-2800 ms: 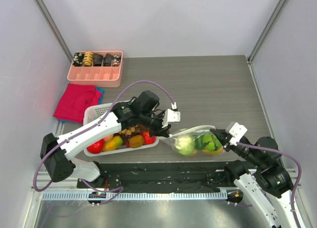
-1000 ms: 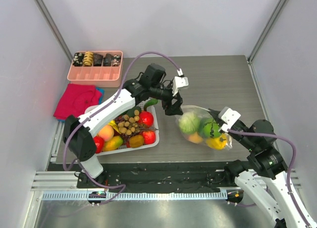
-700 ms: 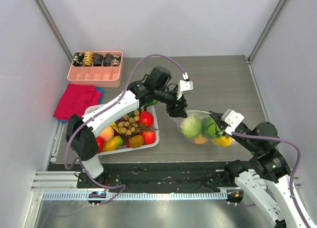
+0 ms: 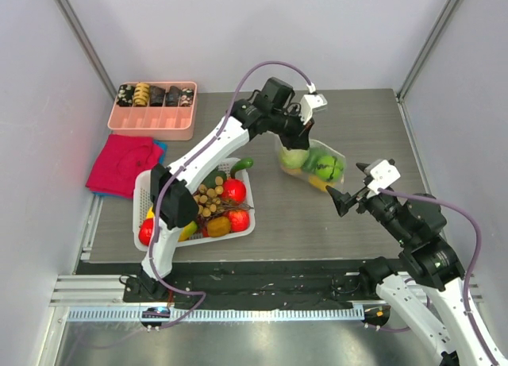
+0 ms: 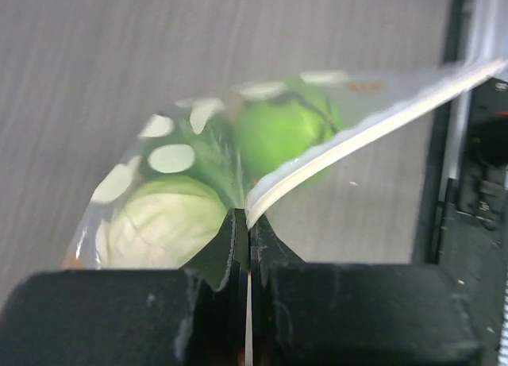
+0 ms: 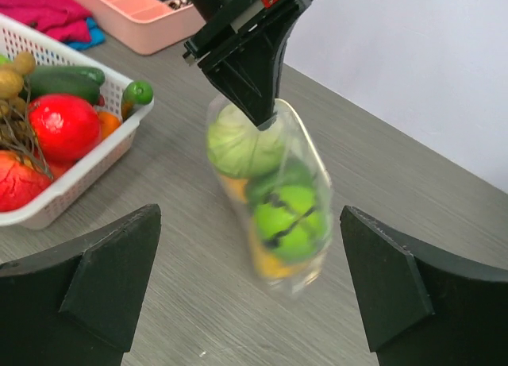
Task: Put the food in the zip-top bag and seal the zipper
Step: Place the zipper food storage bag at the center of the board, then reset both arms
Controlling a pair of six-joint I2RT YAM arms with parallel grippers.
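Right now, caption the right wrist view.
Left jaws pinch the filled zip-top bag by its top; right jaws open, empty.

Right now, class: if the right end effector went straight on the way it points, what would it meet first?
Most likely the zip-top bag, pinched at its top by the left end effector; it sits centred between the open fingers of the right end effector. Depth is unclear.

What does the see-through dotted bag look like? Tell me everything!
The zip-top bag is clear, floppy plastic printed with white dots. It hangs upright from the left gripper, which pinches its top edge. Inside are a pale cabbage on top, a green watermelon below and something yellow at the bottom. Whether it touches the table is unclear.
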